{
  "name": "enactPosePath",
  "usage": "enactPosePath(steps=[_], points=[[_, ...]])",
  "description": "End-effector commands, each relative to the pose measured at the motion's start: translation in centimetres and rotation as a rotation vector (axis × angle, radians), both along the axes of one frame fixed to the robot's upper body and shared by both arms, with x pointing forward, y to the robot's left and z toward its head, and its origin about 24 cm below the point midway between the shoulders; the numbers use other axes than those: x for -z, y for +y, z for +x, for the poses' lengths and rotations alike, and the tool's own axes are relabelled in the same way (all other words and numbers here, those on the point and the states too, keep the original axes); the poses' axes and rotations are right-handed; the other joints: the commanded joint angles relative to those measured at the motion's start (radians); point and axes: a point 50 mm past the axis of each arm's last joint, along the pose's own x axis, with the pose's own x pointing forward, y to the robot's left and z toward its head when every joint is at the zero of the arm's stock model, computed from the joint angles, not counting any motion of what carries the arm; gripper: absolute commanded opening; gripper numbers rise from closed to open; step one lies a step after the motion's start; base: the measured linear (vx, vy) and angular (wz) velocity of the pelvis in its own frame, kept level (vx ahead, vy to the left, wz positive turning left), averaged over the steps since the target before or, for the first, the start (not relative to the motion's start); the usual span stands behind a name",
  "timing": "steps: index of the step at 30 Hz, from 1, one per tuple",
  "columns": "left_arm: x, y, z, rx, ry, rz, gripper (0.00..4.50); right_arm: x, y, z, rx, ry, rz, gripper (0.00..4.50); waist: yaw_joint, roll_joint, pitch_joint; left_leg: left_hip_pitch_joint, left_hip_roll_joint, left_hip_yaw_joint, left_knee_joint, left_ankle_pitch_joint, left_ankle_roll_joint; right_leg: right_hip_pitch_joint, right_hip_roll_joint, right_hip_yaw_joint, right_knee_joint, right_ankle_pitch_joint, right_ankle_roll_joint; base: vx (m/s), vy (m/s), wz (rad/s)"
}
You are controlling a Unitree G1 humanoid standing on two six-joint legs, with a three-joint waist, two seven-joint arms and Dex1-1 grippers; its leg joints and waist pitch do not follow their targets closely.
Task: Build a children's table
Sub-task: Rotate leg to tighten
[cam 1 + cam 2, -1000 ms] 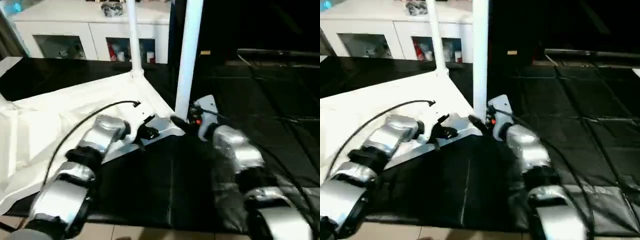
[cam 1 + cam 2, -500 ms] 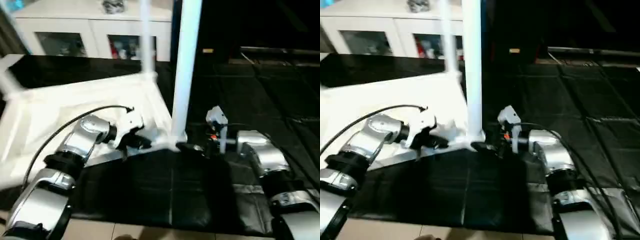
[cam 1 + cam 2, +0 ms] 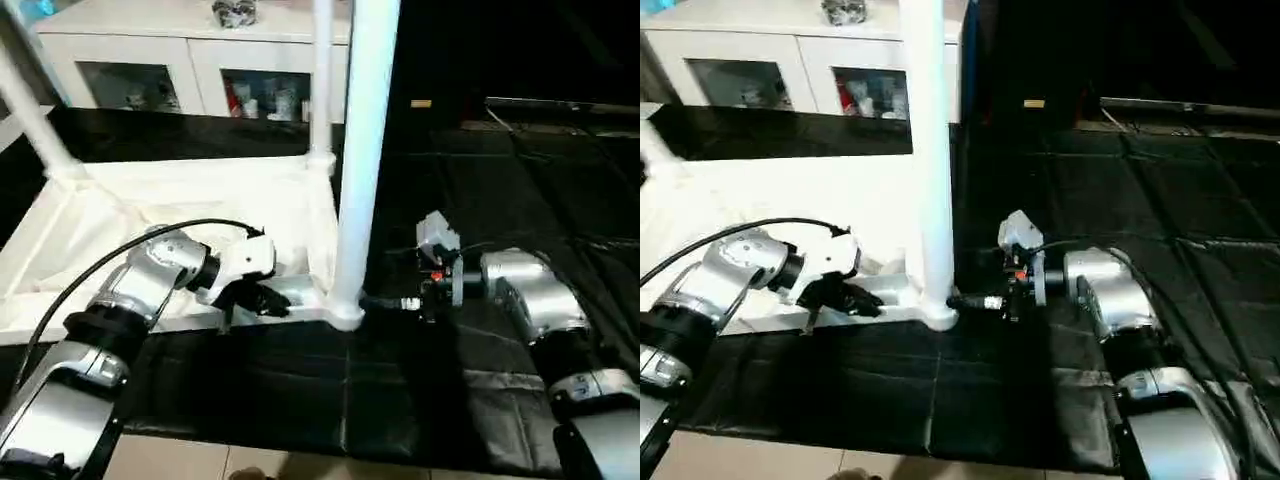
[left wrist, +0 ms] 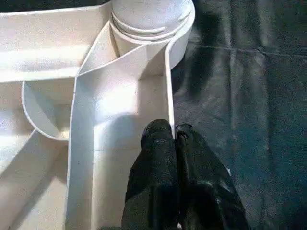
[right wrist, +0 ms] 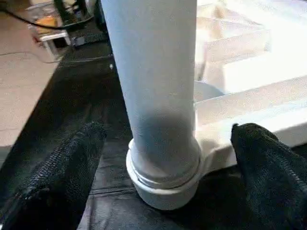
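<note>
- The black mat [image 3: 470, 150] is one creased sheet and covers the work table under the work.
- The white cabinet [image 3: 190, 60] stands at the far edge of the mat. Small coloured items sit behind its glass doors, too small to identify, and a dark crumpled object [image 3: 232, 12] lies on its top.
- The children's table [image 3: 180, 215] lies upside down on the mat in front of the robot, its ribbed underside facing up. The ribs divide it into shallow open compartments, and those in sight hold nothing.
- The near leg [image 3: 362, 150] stands upright in the rounded corner socket [image 5: 165, 184] nearest the robot. The far leg [image 3: 322, 80] and the left leg [image 3: 30, 110] rise from two other corners.
- The left gripper [image 4: 173, 139] has its two black fingers pressed together, pinching the thin outer rim of the tabletop between them, a little way along from the near leg's socket.
- The right gripper [image 3: 385, 301] points at the base of the near leg from the side, over the mat. Its fingers [image 5: 57, 182] are spread wide to either side of the leg without touching it, holding nothing.
</note>
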Motion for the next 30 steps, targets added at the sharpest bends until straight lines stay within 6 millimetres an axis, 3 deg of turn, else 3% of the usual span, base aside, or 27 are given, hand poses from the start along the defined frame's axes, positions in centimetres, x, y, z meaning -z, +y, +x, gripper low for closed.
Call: enactPosePath(steps=[1, 4, 5, 10, 30], points=[[1.0, -0.3, -0.8, 0.067, 0.052, 0.044, 0.0, -0.6, 0.2, 0.3, -0.021, -0.024, 0.0, 4.48, 0.002, -0.01, -0.076, 0.009, 0.036, -0.005, -0.06, -0.173, 0.067, 0.056, -0.076, 0.062, -0.066, -0.236, -0.205, 0.0, 0.0, 0.0], [1.0, -0.3, -1.0, 0.08, 0.052, 0.046, 0.0, -0.4, 0.7, 0.5, -0.038, -0.013, 0.006, 4.48, 0.006, -0.008, -0.075, 0.012, 0.037, -0.006, -0.061, -0.192, 0.054, 0.055, -0.077, 0.062, -0.068, -0.266, -0.2, 0.0, 0.0, 0.0], [0.9, -0.3, -1.0, 0.082, 0.051, 0.046, 0.0, -0.4, 0.9, 0.4, -0.05, -0.001, 0.014, 4.21, 0.009, -0.008, -0.074, 0.012, 0.037, -0.006, -0.062, -0.198, 0.052, 0.055, -0.077, 0.062, -0.069, -0.28, -0.195, 0.0, 0.0, 0.0], [0.9, -0.1, -1.1, 0.086, 0.05, 0.051, 0.0, -0.2, 1.4, 0.2, -0.098, 0.038, 0.032, 4.01, 0.014, -0.006, -0.076, 0.013, 0.038, -0.008, -0.062, -0.195, 0.05, 0.055, -0.076, 0.063, -0.066, -0.268, -0.194, 0.0, 0.0, 0.0], [1.0, 0.0, -1.0, 0.054, 0.042, 0.055, 0.0, 0.5, 3.0, 0.1, -0.122, 0.086, 0.081, 2.34, 0.012, -0.003, -0.077, 0.013, 0.037, -0.009, -0.062, -0.204, 0.04, 0.055, -0.076, 0.063, -0.065, -0.267, -0.198, 0.0, 0.0, 0.0]])
